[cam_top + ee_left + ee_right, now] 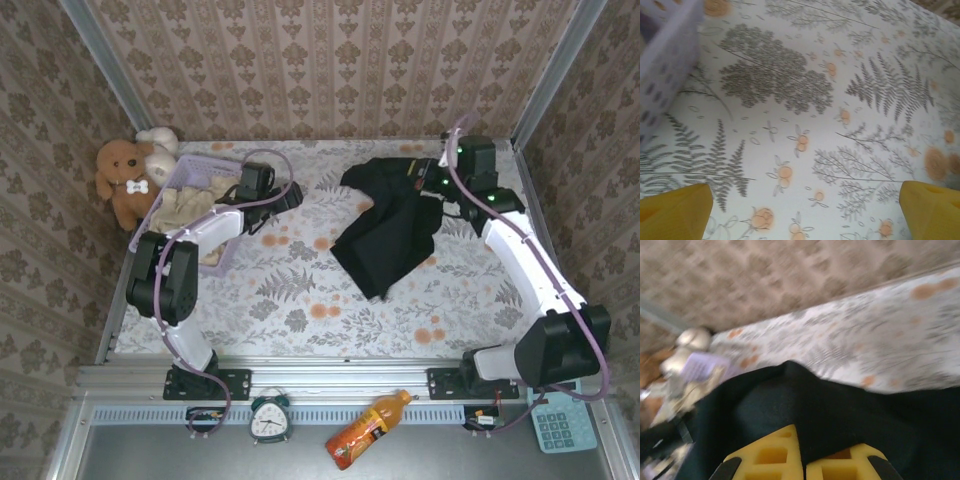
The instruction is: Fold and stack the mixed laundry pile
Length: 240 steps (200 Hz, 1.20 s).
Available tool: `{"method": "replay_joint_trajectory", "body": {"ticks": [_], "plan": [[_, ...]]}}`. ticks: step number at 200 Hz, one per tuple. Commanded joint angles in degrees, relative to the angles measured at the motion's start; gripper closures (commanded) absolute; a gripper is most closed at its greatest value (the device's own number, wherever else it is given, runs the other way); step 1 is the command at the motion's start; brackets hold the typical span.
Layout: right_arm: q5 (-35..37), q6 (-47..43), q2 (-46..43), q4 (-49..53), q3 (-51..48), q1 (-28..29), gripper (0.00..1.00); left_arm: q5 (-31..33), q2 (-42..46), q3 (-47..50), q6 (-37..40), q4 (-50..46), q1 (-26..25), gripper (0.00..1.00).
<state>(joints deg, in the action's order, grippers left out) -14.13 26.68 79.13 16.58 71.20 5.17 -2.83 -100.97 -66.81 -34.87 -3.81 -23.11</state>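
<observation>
Black garment lies crumpled right of centre on the table, its far end bunched toward the back wall. Right hand is at that far-right edge, fingers pressed together with black cloth at the tips. Reads as a pinch on an edge or corner, probably to drag it out flat before folding. Which corner: can't tell, the wrist view is blurred. Left hand hangs wide open over bare table just beside the lavender basket, holding nothing, well apart from the black garment. Cream garment is heaped in the basket, neither hand on it. Judgement: early stage, nothing folded or stacked. Spreading the cloth likely needs the left hand on a second corner.
</observation>
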Motion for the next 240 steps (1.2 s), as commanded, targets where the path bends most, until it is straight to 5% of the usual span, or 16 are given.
{"method": "replay_joint_trajectory", "body": {"ticks": [1, 19, 56, 81, 124, 194, 211, 240], "plan": [[7.8, -2.1, 11.6, 4.6, 0.7, -6.1, 0.76, -7.2, 0.6, -1.6, 1.0, 0.9, -4.0, 0.04], [9.6, -3.0, 18.4, 7.4, 4.0, -8.0, 0.41, -9.8, -0.5, -3.1, 1.3, -0.2, -7.4, 0.05], [15.9, -4.8, 11.5, 7.7, -3.6, -3.4, 0.25, -15.8, -2.8, -3.7, 0.0, -0.5, -12.6, 0.07], [16.5, -5.8, 5.4, 10.9, -8.4, 0.5, 0.26, -19.0, -4.7, -3.4, 0.1, 0.8, -15.4, 0.09], [14.7, 0.3, 2.6, 13.1, -14.6, 8.9, 0.30, -12.1, -10.3, -7.5, 0.2, -10.2, -17.0, 0.20], [13.2, 7.1, 10.2, 0.2, -19.3, 9.2, 0.41, -3.5, -16.4, -12.1, 3.6, -17.3, -20.0, 0.21], [12.6, 7.7, 10.5, -0.8, -19.1, 9.3, 0.51, -3.7, -17.5, -12.1, 3.2, -16.8, -20.1, 0.30], [14.1, 6.7, 8.6, 1.8, -18.5, 9.2, 0.48, -4.4, -18.5, -12.5, 3.1, -15.6, -20.2, 0.44]]}}
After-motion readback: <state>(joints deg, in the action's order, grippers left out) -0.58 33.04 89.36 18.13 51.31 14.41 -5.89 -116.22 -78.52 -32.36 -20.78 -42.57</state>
